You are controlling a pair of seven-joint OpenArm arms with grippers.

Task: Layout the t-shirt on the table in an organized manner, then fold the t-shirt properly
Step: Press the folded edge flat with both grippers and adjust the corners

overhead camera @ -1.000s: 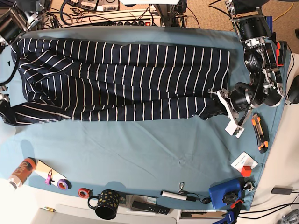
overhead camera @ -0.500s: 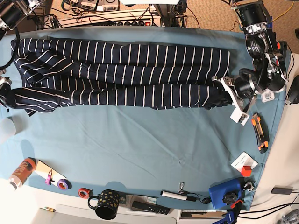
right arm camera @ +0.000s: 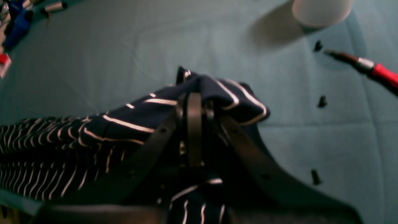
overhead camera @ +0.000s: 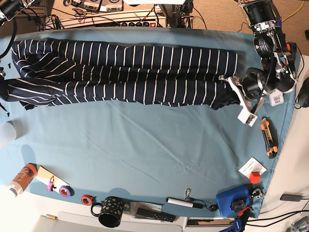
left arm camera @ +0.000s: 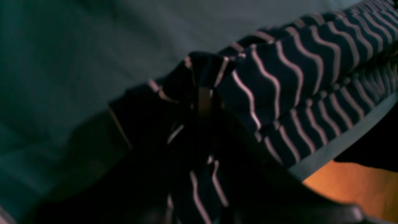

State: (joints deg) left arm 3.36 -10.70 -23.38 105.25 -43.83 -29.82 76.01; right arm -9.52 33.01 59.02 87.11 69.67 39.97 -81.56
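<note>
t-shirt (overhead camera: 125, 72) front fold drawn farther back, mug (overhead camera: 110, 211) near edge

My base camera hangs high overhead and looks straight down, taking in the whole table (overhead camera: 145, 145) from far enough that both ends of the t-shirt (overhead camera: 125, 72) fit. My left wrist camera sits close behind its gripper (left arm camera: 203, 93), looking along the fingers low over the cloth toward the table's edge. My right wrist camera rides equally near its gripper (right arm camera: 194, 109), facing out across the table. Each wrist view shares one end of the striped fabric with the base view.
</note>
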